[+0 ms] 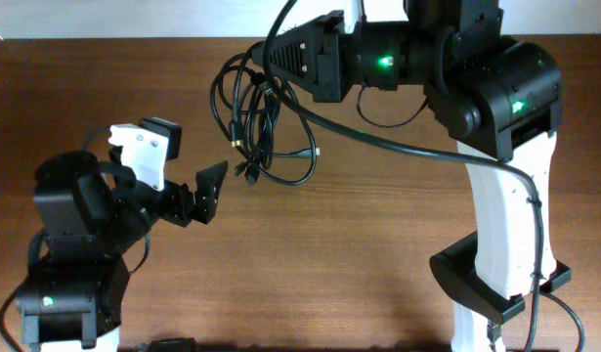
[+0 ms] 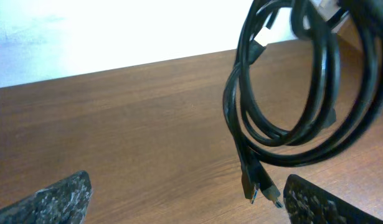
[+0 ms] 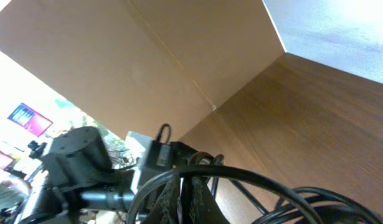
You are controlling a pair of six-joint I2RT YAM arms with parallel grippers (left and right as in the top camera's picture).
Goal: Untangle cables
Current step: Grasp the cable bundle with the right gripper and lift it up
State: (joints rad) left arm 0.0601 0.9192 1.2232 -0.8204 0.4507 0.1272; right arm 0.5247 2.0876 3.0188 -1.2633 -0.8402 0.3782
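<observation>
**A:** Reading from the left, what do we label first?

**B:** The left gripper [image 1: 208, 190]. Its jaws are spread wide and hold nothing.

**A:** Where do the cables [image 1: 266, 132] lie from that gripper?

**B:** Just to its right and a little beyond it, as a looped bundle that appears to hang clear of the table [image 1: 378, 235]. We read its long axis as running from the dangling plugs [image 2: 256, 190], nearest the left gripper, up toward the right gripper [image 3: 186, 193]. That one is clenched on the top loops.

**A:** Which arm do we judge nearer a free end?

**B:** The left, since the plugs hang just ahead of its open fingers.
</observation>
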